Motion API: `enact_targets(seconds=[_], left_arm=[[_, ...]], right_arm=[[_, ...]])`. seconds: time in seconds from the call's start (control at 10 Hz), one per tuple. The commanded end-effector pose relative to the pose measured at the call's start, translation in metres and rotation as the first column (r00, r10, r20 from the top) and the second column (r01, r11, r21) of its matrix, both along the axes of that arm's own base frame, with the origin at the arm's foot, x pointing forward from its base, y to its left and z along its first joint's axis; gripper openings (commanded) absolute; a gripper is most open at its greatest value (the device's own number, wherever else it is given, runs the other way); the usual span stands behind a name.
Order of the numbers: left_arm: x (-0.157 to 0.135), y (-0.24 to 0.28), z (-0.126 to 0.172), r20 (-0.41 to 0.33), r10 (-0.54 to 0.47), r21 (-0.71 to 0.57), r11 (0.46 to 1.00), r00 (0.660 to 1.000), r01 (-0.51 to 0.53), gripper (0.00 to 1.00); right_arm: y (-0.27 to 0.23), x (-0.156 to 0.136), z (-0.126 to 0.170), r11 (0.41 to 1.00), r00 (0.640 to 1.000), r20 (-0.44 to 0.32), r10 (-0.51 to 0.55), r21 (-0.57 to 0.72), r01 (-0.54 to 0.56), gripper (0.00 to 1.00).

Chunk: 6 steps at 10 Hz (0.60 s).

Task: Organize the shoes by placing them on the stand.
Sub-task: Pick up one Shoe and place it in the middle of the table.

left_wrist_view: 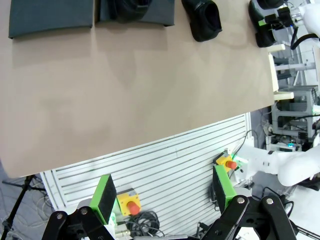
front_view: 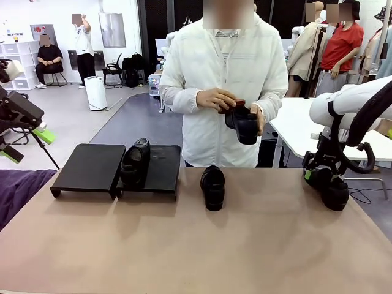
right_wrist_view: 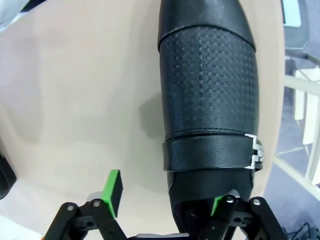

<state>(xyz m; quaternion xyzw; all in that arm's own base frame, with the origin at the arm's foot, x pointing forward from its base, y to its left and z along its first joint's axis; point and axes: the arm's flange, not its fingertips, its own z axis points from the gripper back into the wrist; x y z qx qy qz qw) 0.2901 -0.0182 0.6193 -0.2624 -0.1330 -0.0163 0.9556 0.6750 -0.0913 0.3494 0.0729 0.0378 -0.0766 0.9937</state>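
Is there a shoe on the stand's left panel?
No, the stand's left panel lies bare; the one racked shoe sits on the right panel.

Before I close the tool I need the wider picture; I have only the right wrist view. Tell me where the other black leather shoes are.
Observer: One black leather shoe stands on the low matte-black stand, on its right panel beside the seam.
Operator: Go on with the rest.
Observer: A second shoe lies on the tan table, right of the stand and apart from it.
Operator: Report the fourth.
Observer: The person holds the fourth shoe at chest height, beyond the table's far edge.
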Motion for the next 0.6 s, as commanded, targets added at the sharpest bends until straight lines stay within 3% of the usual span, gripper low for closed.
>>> enact_targets(seconds=[0.0, 0.5], left_arm=[[-0.001, 0.0014, 0.0013, -0.002, -0.008, -0.015, 1.0, 1.0, 0.008, 1.0], [-0.001, 0.0014, 0.0013, -0.002, -0.008, -0.015, 1.0, 1.0, 0.008, 1.0]], right_arm=[[0.0069, 0.0044, -0.0016, 0.999, 0.999, -0.037, 0.019, -0.035, -0.02, 0.0], [0.0037, 0.0024, 0.0008, 0.999, 0.999, -0.035, 0.018, -0.028, -0.019, 0.0]])
